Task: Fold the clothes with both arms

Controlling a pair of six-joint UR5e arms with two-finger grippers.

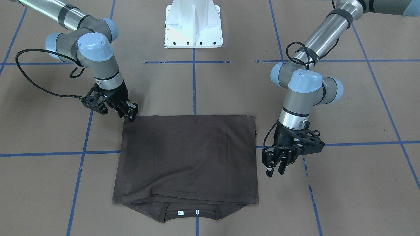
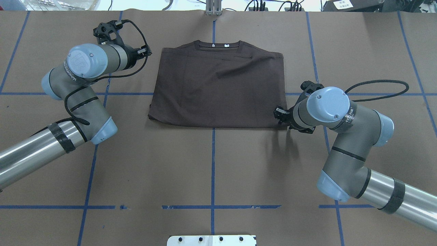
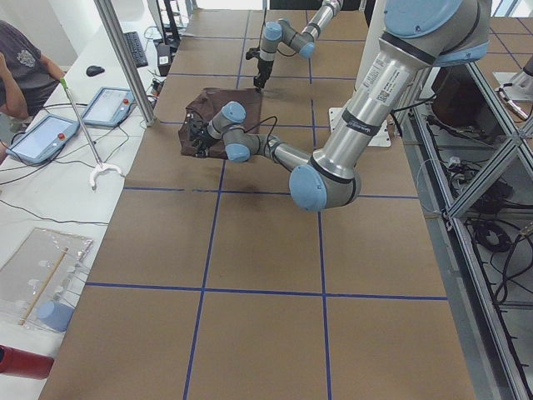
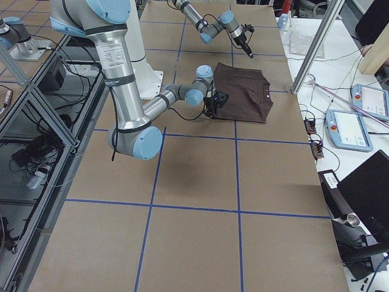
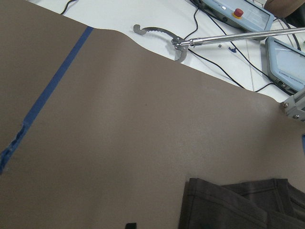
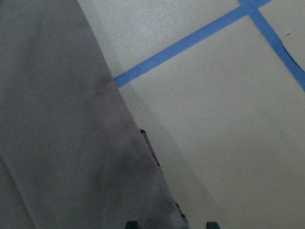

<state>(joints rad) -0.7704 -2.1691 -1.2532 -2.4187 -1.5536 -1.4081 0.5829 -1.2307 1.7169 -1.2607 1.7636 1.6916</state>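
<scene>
The dark brown T-shirt (image 1: 187, 154) lies flat, folded into a rectangle, with its collar and white tags (image 2: 218, 45) showing at the edge far from the robot. My right gripper (image 1: 130, 113) is low at the shirt's near corner (image 2: 278, 114). It is open, and in the right wrist view the cloth's edge (image 6: 62, 119) runs between its fingertips (image 6: 132, 223). My left gripper (image 1: 275, 168) hangs open and empty just off the shirt's side near the collar end (image 2: 146, 53). The left wrist view shows that corner of the shirt (image 5: 238, 205) at the bottom.
The white bolted pedestal (image 1: 193, 26) stands at the robot's side of the table. Blue tape lines (image 2: 213, 164) cross the brown surface. Beyond the far edge are a metal post (image 3: 125, 62), teach pendants (image 3: 46, 137), a grabber tool (image 5: 157, 33) and a seated person (image 3: 17, 67).
</scene>
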